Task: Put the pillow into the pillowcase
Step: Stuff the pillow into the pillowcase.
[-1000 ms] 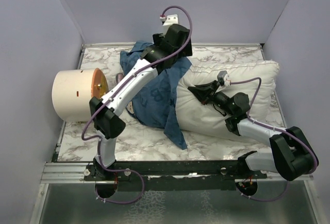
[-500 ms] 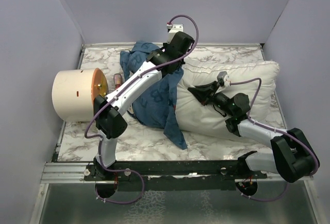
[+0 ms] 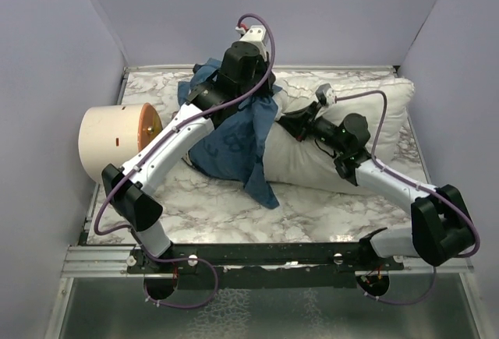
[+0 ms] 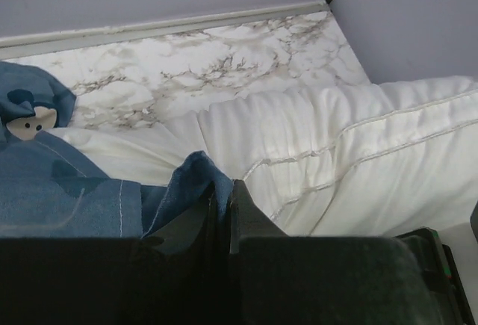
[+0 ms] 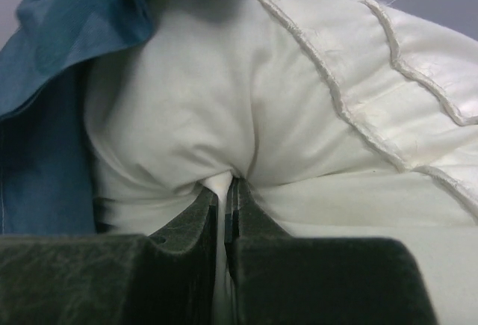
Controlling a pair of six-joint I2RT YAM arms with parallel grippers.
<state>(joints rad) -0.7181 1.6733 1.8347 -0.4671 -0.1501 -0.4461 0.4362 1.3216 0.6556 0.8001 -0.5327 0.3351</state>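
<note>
So, pillowcase [image 3: 234,140]: crumpled on the worktop [image 3: 210,206], its edge draped over the pillow's left end.
Pillow [image 3: 308,164]: lies across the worktop's right side, mostly outside the case.
Left pincer [image 4: 222,190]: closed, pinching a fold of pillowcase.
Right pincer [image 5: 226,198]: closed, nipping pillow cloth beside the case.
Tub [image 3: 117,143]: cream, on its side at left, orange inside.
</note>
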